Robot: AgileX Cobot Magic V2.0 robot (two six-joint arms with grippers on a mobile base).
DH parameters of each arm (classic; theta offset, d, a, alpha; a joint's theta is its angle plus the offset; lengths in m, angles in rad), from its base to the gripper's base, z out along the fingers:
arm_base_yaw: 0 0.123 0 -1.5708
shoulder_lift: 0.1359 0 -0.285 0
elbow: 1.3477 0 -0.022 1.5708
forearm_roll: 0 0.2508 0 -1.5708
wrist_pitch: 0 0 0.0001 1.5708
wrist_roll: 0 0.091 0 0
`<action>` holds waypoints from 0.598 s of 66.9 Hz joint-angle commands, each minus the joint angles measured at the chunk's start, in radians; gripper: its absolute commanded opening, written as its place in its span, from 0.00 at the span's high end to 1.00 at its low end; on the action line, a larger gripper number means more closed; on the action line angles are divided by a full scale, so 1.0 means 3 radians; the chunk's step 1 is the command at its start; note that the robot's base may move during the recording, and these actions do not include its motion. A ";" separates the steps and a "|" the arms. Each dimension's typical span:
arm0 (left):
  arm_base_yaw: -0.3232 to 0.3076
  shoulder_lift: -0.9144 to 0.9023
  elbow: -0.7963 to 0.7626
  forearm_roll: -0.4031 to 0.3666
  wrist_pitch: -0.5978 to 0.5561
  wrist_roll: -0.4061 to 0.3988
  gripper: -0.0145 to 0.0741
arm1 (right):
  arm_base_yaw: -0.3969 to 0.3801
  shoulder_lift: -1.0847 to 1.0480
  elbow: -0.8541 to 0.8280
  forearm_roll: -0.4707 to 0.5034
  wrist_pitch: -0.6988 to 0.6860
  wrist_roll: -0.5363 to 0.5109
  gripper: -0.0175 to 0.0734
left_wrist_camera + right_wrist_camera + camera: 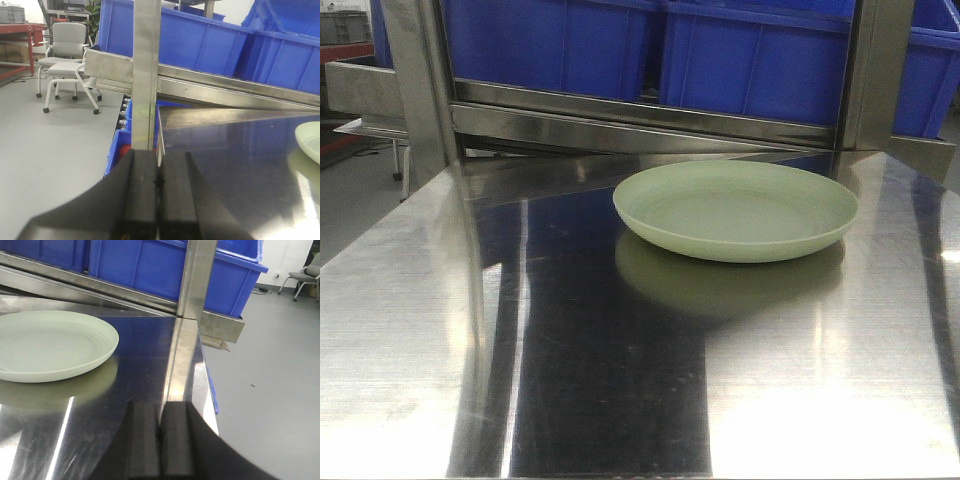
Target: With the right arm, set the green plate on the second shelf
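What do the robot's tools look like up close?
The left tool and the right tool look alike. Each is matte black and made of two blocky, flat-topped pieces, with smooth black sides sloping outward below. No cables, stickers or markings show.

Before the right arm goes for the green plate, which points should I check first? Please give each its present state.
1. Green plate lies flat and empty on the steel table: ok.
2. Right gripper open for a grasp: not ok, it is shut.
3. Right gripper apart from the plate: ok, not touching.
4. Left gripper away from the plate: ok, shut, with the plate only at the edge of its view.
5. Free room on the shelf holding the blue bins: cannot tell.
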 commanded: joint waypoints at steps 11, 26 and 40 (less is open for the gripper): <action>-0.0001 -0.0058 0.0136 -0.0011 -0.0273 -0.0007 0.69 | -0.0020 -0.0062 -0.0055 0.0006 -0.0287 -0.0033 0.75; -0.0001 -0.0058 0.0136 -0.0011 -0.0273 -0.0007 0.69 | -0.0020 -0.0062 -0.0058 0.0003 -0.0538 -0.0033 0.75; -0.0001 -0.0058 0.0136 -0.0011 -0.0273 -0.0007 0.69 | -0.0020 -0.0034 -0.0205 0.0162 -0.1619 0.0797 0.75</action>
